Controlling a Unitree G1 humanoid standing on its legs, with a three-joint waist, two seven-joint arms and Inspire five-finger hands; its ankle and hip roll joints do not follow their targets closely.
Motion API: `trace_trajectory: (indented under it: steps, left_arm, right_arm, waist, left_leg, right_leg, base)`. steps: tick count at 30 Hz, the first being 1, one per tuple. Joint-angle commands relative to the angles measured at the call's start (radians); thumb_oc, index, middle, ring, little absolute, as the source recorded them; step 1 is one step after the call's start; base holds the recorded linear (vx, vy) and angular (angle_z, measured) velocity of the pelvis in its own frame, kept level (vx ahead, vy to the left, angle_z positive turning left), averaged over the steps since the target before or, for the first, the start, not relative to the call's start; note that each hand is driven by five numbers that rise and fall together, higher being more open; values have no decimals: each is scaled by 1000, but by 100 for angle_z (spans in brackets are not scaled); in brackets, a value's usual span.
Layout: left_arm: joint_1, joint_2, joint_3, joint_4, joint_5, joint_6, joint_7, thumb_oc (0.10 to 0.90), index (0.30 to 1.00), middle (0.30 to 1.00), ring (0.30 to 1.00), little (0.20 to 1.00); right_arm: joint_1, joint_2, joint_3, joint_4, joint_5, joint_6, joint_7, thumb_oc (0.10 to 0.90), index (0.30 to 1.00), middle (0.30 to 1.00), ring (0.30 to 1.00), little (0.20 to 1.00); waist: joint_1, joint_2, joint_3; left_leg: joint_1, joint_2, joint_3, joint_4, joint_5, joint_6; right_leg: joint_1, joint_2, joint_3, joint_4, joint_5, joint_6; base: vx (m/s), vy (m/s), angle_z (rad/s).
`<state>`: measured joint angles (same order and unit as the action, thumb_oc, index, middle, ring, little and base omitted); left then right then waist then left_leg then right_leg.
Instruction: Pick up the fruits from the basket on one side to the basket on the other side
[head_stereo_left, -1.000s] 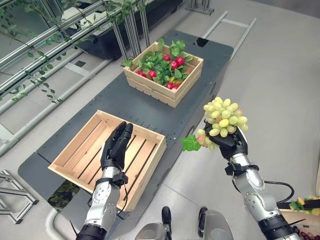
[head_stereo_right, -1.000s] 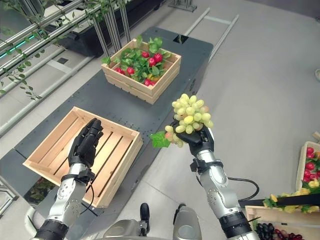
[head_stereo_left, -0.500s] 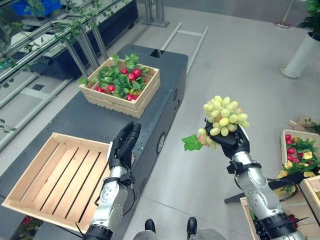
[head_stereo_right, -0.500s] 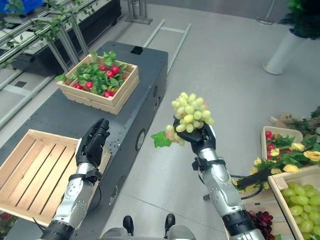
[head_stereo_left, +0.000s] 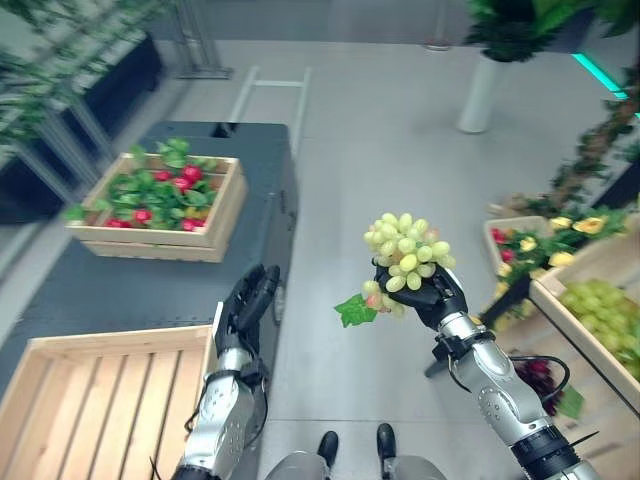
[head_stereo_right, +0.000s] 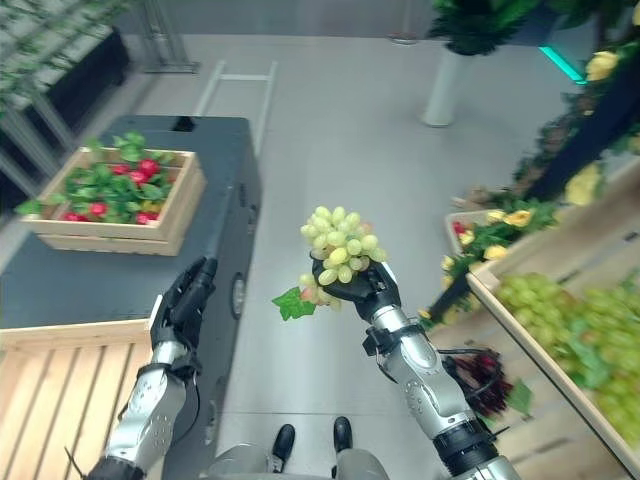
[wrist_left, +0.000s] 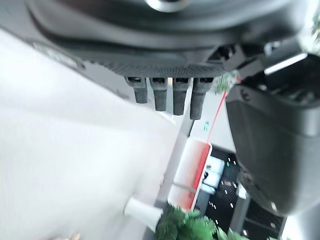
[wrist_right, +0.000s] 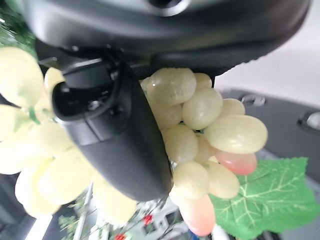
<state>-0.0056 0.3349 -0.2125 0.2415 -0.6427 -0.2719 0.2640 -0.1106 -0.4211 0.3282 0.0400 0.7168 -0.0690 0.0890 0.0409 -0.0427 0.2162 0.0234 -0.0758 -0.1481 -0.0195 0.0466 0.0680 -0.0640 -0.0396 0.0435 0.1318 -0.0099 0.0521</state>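
In the left eye view the right hand (head_stereo_left: 432, 297) holds a bunch of green grapes (head_stereo_left: 403, 255) upright over bare grey floor (head_stereo_left: 380, 130), well apart from every crate; a green leaf (head_stereo_left: 353, 311) hangs at the bunch's lower side; the left hand (head_stereo_left: 249, 303) stands with straight fingers just beyond the corner of the empty wooden crate (head_stereo_left: 90, 410) on the dark platform (head_stereo_left: 120, 285); a second crate of red fruit and leaves (head_stereo_left: 158, 205) sits farther back on that platform.

In the right eye view a wooden bin of green grapes (head_stereo_right: 560, 330) lies to the right, with open floor between it and the platform's edge.

In the left wrist view the fingers (wrist_left: 166, 94) run straight, touching nothing.

In the right wrist view the thumb (wrist_right: 117, 132) curls against the grapes, gripping them.
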Motion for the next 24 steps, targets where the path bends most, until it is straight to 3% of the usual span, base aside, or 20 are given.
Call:
trace_trajectory:
  steps: [1, 11, 16, 21, 23, 24]
  left_arm:
    - [-104, 9, -8, -36, 20, -88, 20, 800, 900, 900, 900, 900]
    - [-70, -6, -5, -20, 15, -89, 6, 800, 900, 900, 900, 900]
    - [-93, 0, -5, -7, 9, -83, 26, 800, 900, 900, 900, 900]
    - [-120, 19, -15, 11, 10, -56, 13, 800, 900, 900, 900, 900]
    - [-109, 25, -12, 26, 22, -57, 31, 800, 900, 900, 900, 900]
    - [-97, 30, -3, 26, 20, -61, 45, 800, 900, 900, 900, 900]
  right_arm:
    - [-83, -17, -25, -111, 97, -46, 161, 400, 300, 300, 300, 300]
    - [15, 4, -51, -118, 150, -15, 206, 400, 300, 300, 300, 300]
    - [49, -12, -47, -122, 144, 19, 319, 400, 300, 300, 300, 300]
    - [62, -68, -60, -171, 196, 23, 402, 400, 300, 300, 300, 300]
    - [76, -81, -98, -210, 249, 24, 433, 400, 300, 300, 300, 300]
    - [76, -80, -106, -222, 267, 29, 450, 400, 300, 300, 300, 300]
  waist:
    - [-22, 17, -61]
    - [-41, 7, -86]
    - [-65, 3, -70]
    - [-85, -9, -51]
    - [-95, -6, -46]
    - [-92, -3, -41]
  left_leg:
    - [35, -13, 21, 19, -136, -24]
    - [81, -6, 75, -25, -152, -6]
    - [87, -2, 115, -22, -164, 4]
    - [85, 0, 153, -24, -172, 6]
    - [86, 1, 179, -29, -173, 6]
    - [92, 5, 201, -33, -172, 6]
  right_leg:
    - [128, 18, -27, -105, -58, 12]
    - [139, 15, -16, -136, -35, 32]
    - [118, 11, 9, -122, -25, 48]
    - [88, 6, 42, -160, 40, 81]
    - [61, 4, 23, -155, 60, 93]
    - [43, -1, -27, -105, 60, 101]
  base:
    - [29, 84, -46]
    - [-5, 61, -2]
    - [-43, 72, -20]
    - [-51, 32, -20]
    - [-77, 46, -33]
    - [-112, 62, -54]
